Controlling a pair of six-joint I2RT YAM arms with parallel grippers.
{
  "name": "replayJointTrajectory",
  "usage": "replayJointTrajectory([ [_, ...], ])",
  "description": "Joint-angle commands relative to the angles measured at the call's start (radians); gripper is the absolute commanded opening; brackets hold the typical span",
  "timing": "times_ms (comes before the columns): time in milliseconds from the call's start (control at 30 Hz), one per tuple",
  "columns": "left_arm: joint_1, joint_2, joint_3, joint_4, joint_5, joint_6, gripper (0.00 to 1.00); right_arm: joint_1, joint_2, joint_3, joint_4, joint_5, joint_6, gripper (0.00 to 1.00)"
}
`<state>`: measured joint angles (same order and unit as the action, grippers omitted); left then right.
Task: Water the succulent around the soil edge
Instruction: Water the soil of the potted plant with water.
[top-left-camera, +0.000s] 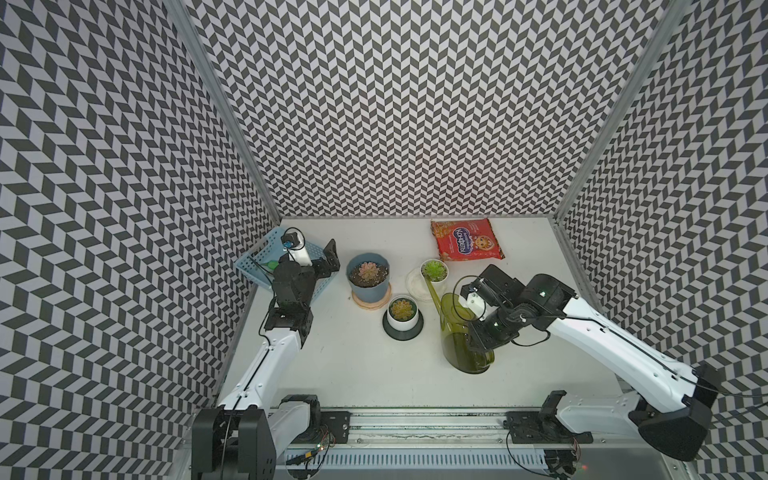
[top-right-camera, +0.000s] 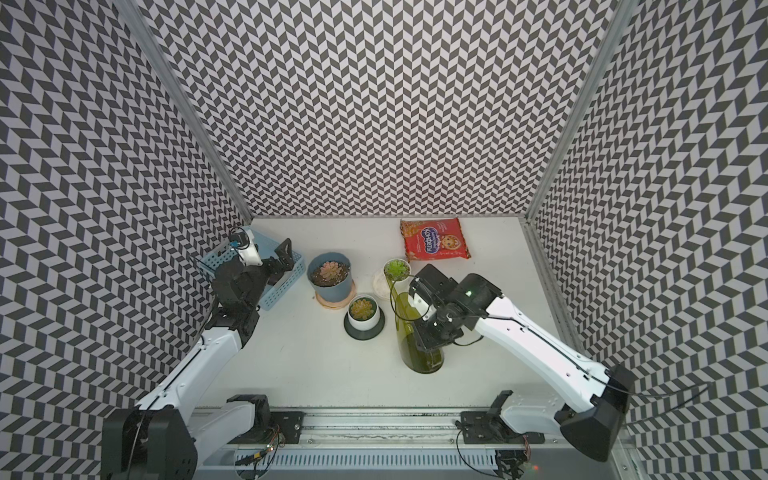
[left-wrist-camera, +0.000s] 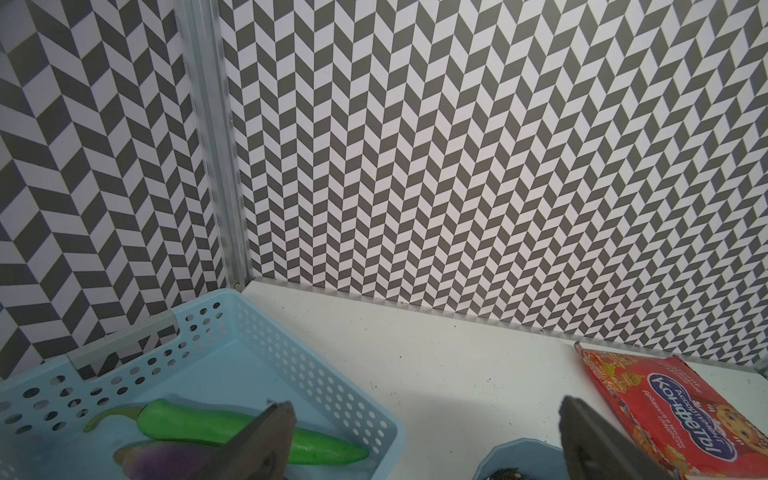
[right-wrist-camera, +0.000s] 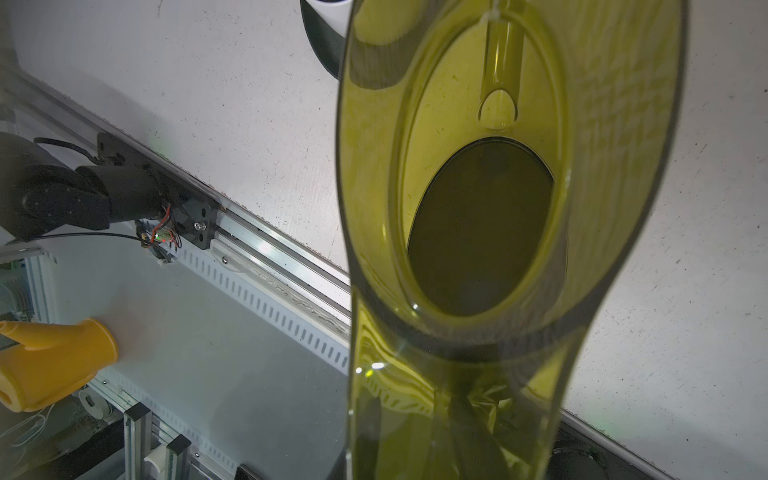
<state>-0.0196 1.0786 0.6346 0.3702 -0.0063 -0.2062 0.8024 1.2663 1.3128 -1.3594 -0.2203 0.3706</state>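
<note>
Clearly the right arm owns this move: the right gripper is clamped tight on the handle of the green can, though its fingertips sit hidden behind the tinted plastic in both top views. In the right wrist view, dark water shows inside the can, so there is something to pour.

What matters is the line from fingers to plant. The spout runs straight out ahead of the fingers, on the far side of the can's body. Its tip ends right at the near rim of the small pot holding the bright green succulent. So the target, as I judge it, lies dead ahead of the fingers along the can's own long axis — handle, body, spout and pot all in one line. Whether the tip is over the soil or just short of the rim I cannot tell, since the leaves cover most of the soil. Nor can I tell whether the can's base is off the table.

Two other succulents stand off to the side of that line. One is on a dark saucer near the can's body, and one is in a blue pot farther off. The left gripper, fingers spread wide and holding nothing, hangs beyond the blue pot by the basket — well apart from the green plant. My guess is a tip forward about the fingers, then a slow sweep of the spout round the rim.
</note>
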Motion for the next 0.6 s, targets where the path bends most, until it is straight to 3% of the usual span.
replayJointTrajectory([
  [0, -0.006, -0.012, 0.019, 0.014, 0.0, 0.008, 1.0, 0.0, -0.024, 0.041, 0.033, 0.026, 0.014, 0.0],
  [567, -0.006, -0.013, 0.019, 0.011, -0.002, 0.008, 1.0, -0.009, -0.006, 0.028, 0.033, 0.024, -0.004, 0.0],
])
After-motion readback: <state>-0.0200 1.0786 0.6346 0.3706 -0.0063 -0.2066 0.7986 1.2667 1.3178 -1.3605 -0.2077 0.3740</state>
